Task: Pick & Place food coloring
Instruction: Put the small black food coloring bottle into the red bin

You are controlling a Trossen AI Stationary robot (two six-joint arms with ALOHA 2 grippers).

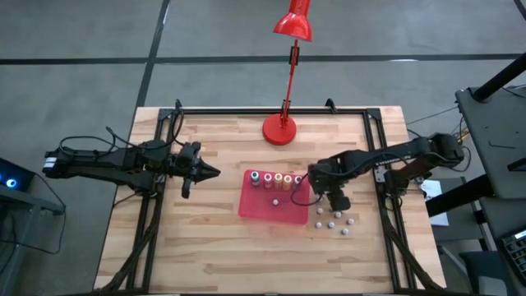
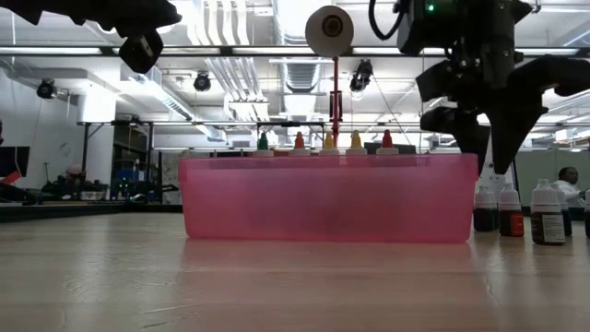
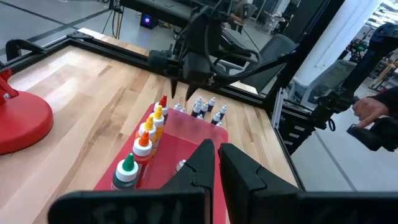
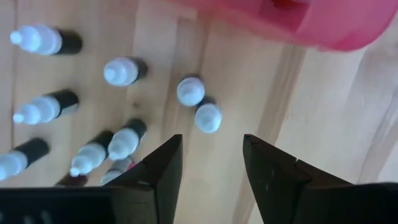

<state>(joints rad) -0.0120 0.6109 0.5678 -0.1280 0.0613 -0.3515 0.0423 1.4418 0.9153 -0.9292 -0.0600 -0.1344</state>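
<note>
The right gripper (image 1: pixel 332 200) hangs above the wooden worktop (image 1: pixel 205 247) at centre right of the high view, just off the right edge of the translucent red plastic tray (image 1: pixel 273 205). Its two dark fingers (image 4: pixel 160 165) are spread apart with only bare wood between them; it grips nothing. Directly below and ahead of it stands a loose cluster of small dark bottles with white caps (image 1: pixel 333 221), about eight of them, upright on the worktop beside the tray; in the right wrist view the two nearest caps (image 4: pixel 199 104) touch each other just beyond the fingertips.

Inside the tray, along its far wall, a row of five food coloring bottles (image 1: pixel 276 179) stands upright, with green, orange, yellow, yellow and red caps (image 2: pixel 323 140) showing above the rim in the low view. One more small white-capped item (image 1: pixel 275 201) lies on the tray floor; what it is cannot be told.

The left gripper (image 1: pixel 207 172) waits at centre left of the high view, pointing towards the tray, well apart from it; its fingers (image 3: pixel 200 163) are fully closed with nothing in them.

Behind the tray a red desk lamp (image 1: pixel 282 123) stands at the far edge of the worktop. In the left wrist view, a person's hand (image 3: pixel 368 111) shows beyond the worktop at upper right.
</note>
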